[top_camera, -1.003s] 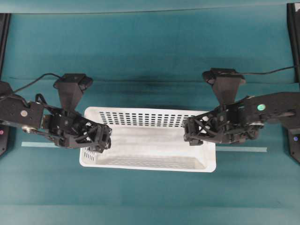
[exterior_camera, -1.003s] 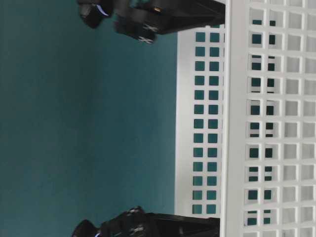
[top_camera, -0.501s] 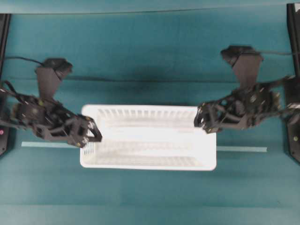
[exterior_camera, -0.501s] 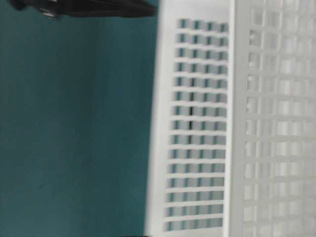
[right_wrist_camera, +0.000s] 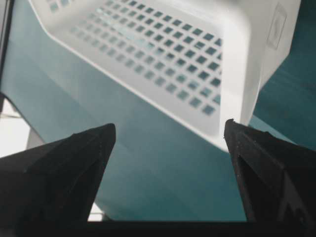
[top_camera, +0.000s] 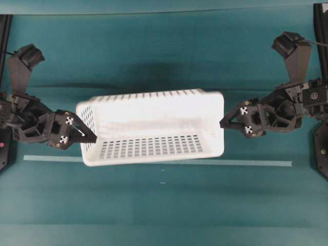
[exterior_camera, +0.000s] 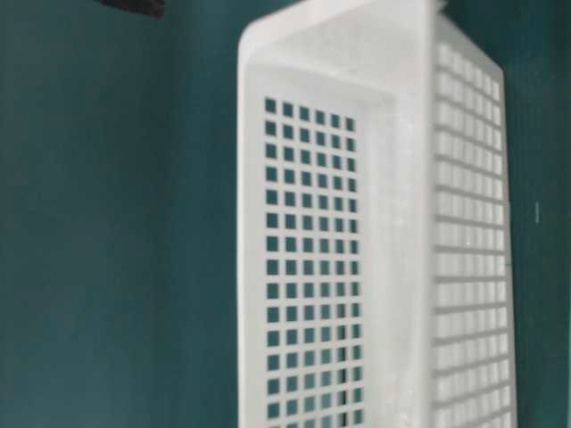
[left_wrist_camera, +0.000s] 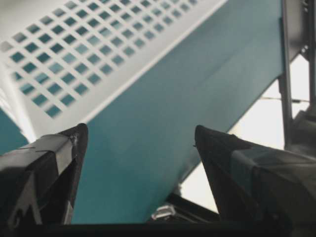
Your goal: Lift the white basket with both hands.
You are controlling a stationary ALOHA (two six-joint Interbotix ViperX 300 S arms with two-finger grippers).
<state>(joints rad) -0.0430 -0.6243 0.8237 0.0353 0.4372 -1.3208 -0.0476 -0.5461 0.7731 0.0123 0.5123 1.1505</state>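
The white basket [top_camera: 154,120] is tilted, its solid bottom and one perforated long wall facing the overhead camera. It also shows in the table-level view [exterior_camera: 303,267]. My left gripper [top_camera: 87,136] is at its left end and my right gripper [top_camera: 228,122] at its right end. In the left wrist view the left gripper [left_wrist_camera: 139,133] is open with only teal table between the jaws; the basket [left_wrist_camera: 74,54] lies beyond one fingertip. The right gripper [right_wrist_camera: 169,127] is open too, with the basket [right_wrist_camera: 163,44] just past one fingertip. I cannot tell if the tips touch it.
A pale tape line [top_camera: 256,163] runs across the teal table in front of the basket. Black frame posts [top_camera: 320,31] stand at the left and right edges. The table edge and a bright floor [left_wrist_camera: 256,128] show in the left wrist view.
The basket went from lying flat to tilted and shifted away from the tape line. Both grippers rose, still at its ends. The arms moved with them.
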